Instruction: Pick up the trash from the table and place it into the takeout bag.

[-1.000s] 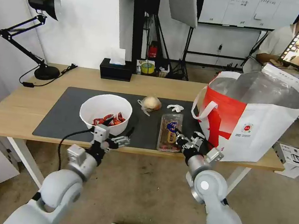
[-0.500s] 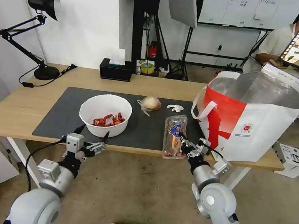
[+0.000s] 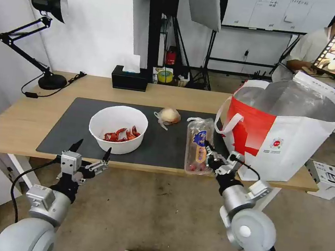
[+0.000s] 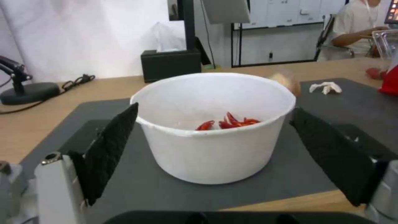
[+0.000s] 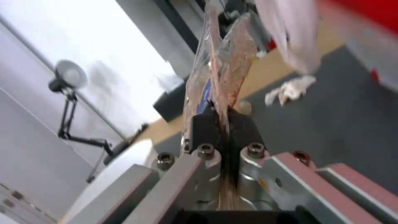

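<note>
Black-padded fingers (image 4: 108, 149) of our left gripper (image 3: 89, 158) spread wide, the white bowl with red crayfish shells (image 3: 118, 128) just beyond their tips on the table (image 3: 20, 118). Our right gripper (image 3: 212, 158) pinches the clear plastic clamshell tray (image 3: 197, 146) tilted above the mat, the takeout bag (image 3: 286, 133) just past its fingers.

Bowl (image 3: 117, 128) left of takeout bag (image 3: 286, 133)

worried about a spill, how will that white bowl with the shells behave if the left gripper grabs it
The white bowl looks rigid enough to hold its shape, though its smooth wall may slip. It seems light: a few crayfish shells lie at the bottom. With its tall sides and open top, tilting could spill them. The left gripper waits open.
</note>
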Available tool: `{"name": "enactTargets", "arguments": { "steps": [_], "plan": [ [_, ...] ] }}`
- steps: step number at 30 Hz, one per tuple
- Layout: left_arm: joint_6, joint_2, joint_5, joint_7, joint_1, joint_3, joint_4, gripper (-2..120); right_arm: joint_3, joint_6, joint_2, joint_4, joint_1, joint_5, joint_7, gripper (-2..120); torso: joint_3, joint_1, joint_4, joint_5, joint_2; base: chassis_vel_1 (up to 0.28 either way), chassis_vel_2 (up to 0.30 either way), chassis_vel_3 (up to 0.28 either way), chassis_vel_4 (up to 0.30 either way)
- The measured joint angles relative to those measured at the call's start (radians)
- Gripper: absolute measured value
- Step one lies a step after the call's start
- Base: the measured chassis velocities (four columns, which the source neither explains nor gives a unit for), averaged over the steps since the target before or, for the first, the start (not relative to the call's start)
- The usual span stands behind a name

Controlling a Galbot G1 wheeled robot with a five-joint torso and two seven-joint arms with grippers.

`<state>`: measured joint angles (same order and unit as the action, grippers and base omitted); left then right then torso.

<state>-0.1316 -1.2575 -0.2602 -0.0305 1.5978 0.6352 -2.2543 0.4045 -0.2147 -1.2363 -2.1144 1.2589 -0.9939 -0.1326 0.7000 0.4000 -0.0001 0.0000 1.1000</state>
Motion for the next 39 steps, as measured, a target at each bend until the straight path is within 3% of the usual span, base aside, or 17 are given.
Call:
{"name": "enactTargets", "arguments": {
  "steps": [13, 18, 28, 39],
  "plan": [
    [0.010, -0.016, 0.021, -0.016, 0.022, 0.026, 0.009, 100, 0.079, -0.002, 0.060, -0.108, -0.024, -0.161, -0.032, 0, 0.000, 0.000, 0.0000, 0.0000, 0.000, 0.000, 0.000, 0.000, 0.000],
    [0.015, -0.019, 0.023, -0.019, 0.031, 0.039, 0.008, 100, 0.139, -0.002, 0.083, -0.136, -0.087, -0.297, -0.093, 0, 0.000, 0.000, 0.0000, 0.0000, 0.000, 0.000, 0.000, 0.000, 0.000],
    [0.024, -0.024, 0.026, -0.026, 0.031, 0.044, 0.031, 100, 0.262, 0.003, 0.157, -0.115, -0.230, -0.540, -0.213, 0, 0.000, 0.000, 0.0000, 0.0001, 0.000, 0.000, 0.000, 0.000, 0.000],
    [0.036, -0.042, 0.027, -0.037, 0.031, 0.045, 0.040, 100, 0.289, 0.029, 0.266, -0.022, -0.381, -0.685, -0.382, 0, 0.000, 0.000, 0.0000, 0.0001, 0.000, 0.000, 0.000, 0.000, 0.000]
  ]
}}
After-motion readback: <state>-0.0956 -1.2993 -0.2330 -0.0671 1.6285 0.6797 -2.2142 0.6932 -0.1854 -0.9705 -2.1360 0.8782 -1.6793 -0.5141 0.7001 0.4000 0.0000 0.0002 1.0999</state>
